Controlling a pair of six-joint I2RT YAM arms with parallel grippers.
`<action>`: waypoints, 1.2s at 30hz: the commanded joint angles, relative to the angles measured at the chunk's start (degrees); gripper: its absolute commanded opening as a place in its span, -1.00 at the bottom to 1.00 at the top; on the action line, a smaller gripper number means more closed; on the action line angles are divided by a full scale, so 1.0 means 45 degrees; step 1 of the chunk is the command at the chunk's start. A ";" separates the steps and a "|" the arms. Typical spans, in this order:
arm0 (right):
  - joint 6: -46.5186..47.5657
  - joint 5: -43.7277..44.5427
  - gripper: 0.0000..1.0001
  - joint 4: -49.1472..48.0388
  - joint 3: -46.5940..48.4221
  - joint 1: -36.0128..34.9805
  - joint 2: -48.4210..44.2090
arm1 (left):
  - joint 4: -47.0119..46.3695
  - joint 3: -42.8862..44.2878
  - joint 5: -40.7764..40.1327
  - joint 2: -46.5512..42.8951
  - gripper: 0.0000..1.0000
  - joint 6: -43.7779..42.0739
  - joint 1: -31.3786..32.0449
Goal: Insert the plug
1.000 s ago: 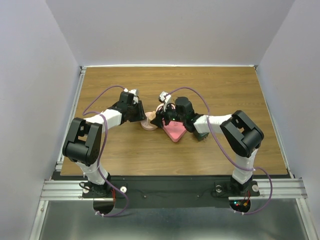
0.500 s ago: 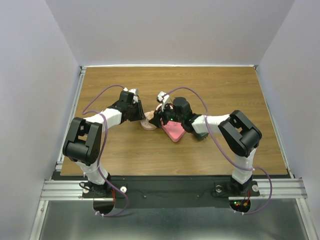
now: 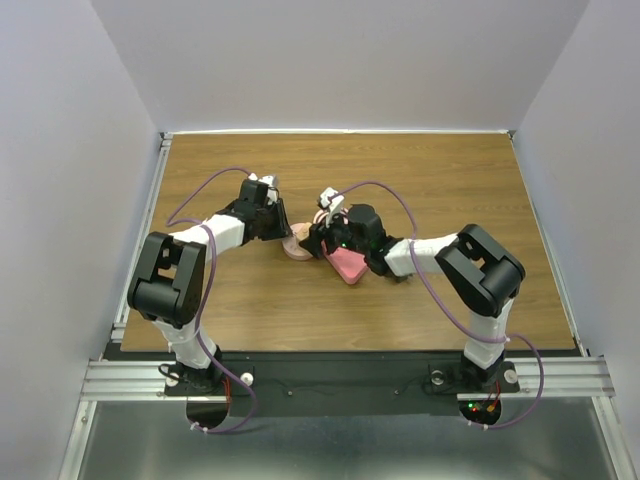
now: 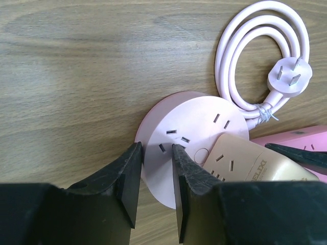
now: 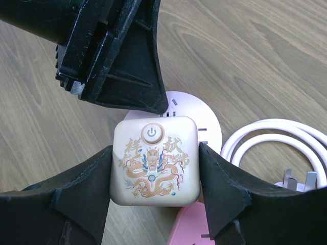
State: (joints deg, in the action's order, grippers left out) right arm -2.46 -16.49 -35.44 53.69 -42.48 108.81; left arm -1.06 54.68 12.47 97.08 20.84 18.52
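Observation:
The plug, a gold square block [image 5: 155,159] with a dragon print and a power button, sits on the round pink socket disc [image 5: 210,127]; how deep it sits is hidden. My right gripper [image 5: 155,163] is shut on the block's two sides. In the left wrist view the block [image 4: 250,163] covers the disc's [image 4: 199,115] right half. My left gripper [image 4: 156,148] stands over the disc's left rim, jaws a narrow gap apart, one finger [image 4: 130,173] at the rim. From above, both grippers, left [image 3: 283,232] and right [image 3: 322,240], meet at the disc [image 3: 297,248].
The disc's pale pink cable [image 4: 255,51] lies coiled behind it, ending in a three-pin plug [image 4: 288,76]. A darker pink power strip [image 3: 348,264] lies under the right gripper. The wooden table [image 3: 450,180] has raised walls round it.
My left jaws have narrowed over the disc's rim. The right arm has shifted a little to the left and lower with the gold block.

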 commanded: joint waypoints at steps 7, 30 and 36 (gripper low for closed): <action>-0.0840 0.0051 -0.99 0.6294 -0.1541 -0.0424 0.1561 | 0.0021 0.0252 0.0178 0.0576 -0.28 -0.0119 0.0005; -0.2696 0.4268 -0.99 0.6899 0.1193 -0.0443 0.0585 | 0.0216 0.0213 -0.1793 -0.2529 0.47 0.0369 -0.0366; -0.2247 0.4701 -0.99 0.7016 0.1798 -0.0424 0.0390 | 0.0099 0.0038 -0.1814 -0.3018 0.47 0.0388 -0.0366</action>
State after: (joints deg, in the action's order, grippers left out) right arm -11.81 -0.34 -18.46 62.61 -44.95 107.61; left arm -0.05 55.83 5.43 86.11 22.22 17.10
